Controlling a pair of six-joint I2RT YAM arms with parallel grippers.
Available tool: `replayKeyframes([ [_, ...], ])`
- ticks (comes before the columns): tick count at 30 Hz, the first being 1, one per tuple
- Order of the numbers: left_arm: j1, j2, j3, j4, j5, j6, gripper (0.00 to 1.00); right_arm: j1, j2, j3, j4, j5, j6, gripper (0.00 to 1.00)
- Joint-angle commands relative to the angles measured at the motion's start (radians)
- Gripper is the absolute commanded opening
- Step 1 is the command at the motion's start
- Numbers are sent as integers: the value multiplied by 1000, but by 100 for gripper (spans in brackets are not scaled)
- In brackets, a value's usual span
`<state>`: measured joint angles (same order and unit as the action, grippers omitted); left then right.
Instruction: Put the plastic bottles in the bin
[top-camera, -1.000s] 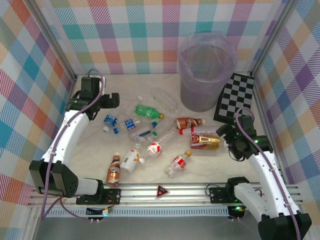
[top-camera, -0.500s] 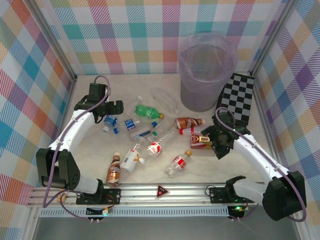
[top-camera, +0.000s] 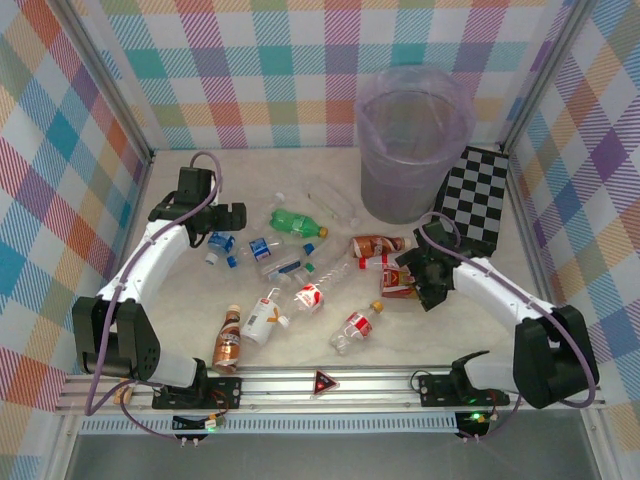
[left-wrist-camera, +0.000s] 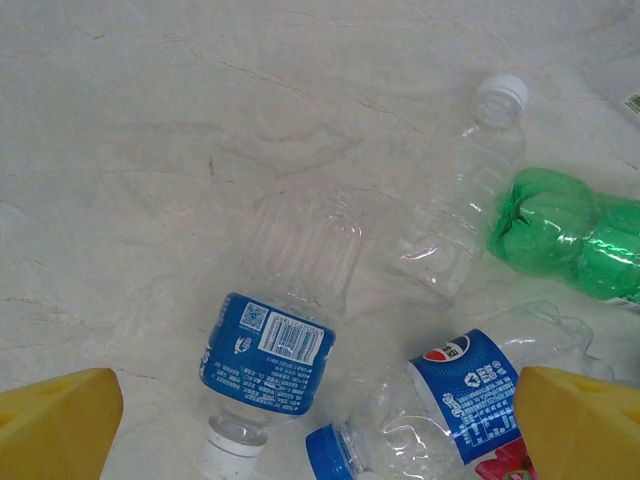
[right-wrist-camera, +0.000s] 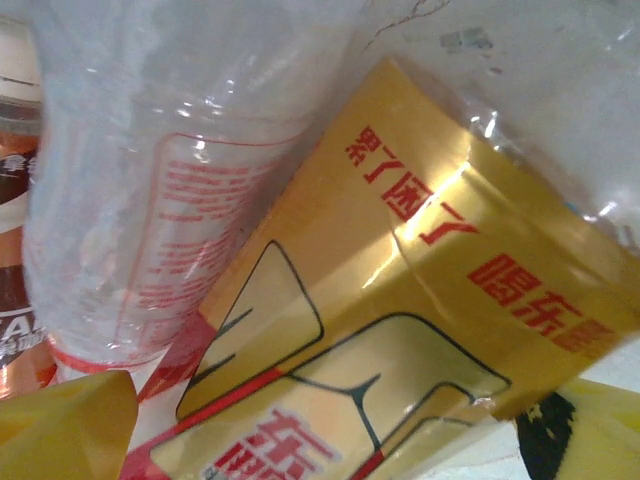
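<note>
The plastic bottles (top-camera: 310, 297) are seen scattered on their sides across the middle of the bench (top-camera: 440, 335), and the bin (top-camera: 400, 190) is stood upright at the far edge, just beside the chequered board (top-camera: 478, 185). The left end effector (top-camera: 228, 213) is held with its fingers (left-wrist-camera: 55, 425) spread wide apart over a blue-labelled bottle (left-wrist-camera: 270, 345), with a green bottle (left-wrist-camera: 570, 235) lying nearby to its right. The right end effector (top-camera: 412, 283) is lowered over a gold-labelled bottle (right-wrist-camera: 400, 300), its fingers (right-wrist-camera: 60, 430) set apart on either side of the label, and the bottle is left lying on the bench beside a clear bottle with red print (right-wrist-camera: 150, 200).
</note>
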<state>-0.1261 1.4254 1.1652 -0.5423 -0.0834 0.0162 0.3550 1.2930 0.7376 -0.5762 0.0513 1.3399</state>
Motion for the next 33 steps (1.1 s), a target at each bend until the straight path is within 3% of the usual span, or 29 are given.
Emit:
replayKeyframes([
  [1, -4, -30, -18, 13, -13, 17, 100, 9, 29, -23, 27, 9, 13, 94],
  [5, -5, -41, -18, 12, -13, 12, 100, 9, 61, -40, 53, 4, 17, 92],
  [8, -4, -45, -15, 6, -1, -2, 100, 9, 57, -41, 49, 10, 17, 85],
  [13, -4, -48, -7, -1, 18, -26, 100, 10, -17, -26, -27, 54, -13, 74],
  [20, -4, -19, 25, -53, 19, -81, 100, 10, -176, 64, -211, 143, -114, 69],
  [26, 22, 14, 49, -104, -9, -141, 100, 8, -242, 319, -385, 344, -365, 67],
  [33, 87, 43, 32, -59, 35, -203, 100, -3, -84, 783, -514, 445, -731, 65],
])
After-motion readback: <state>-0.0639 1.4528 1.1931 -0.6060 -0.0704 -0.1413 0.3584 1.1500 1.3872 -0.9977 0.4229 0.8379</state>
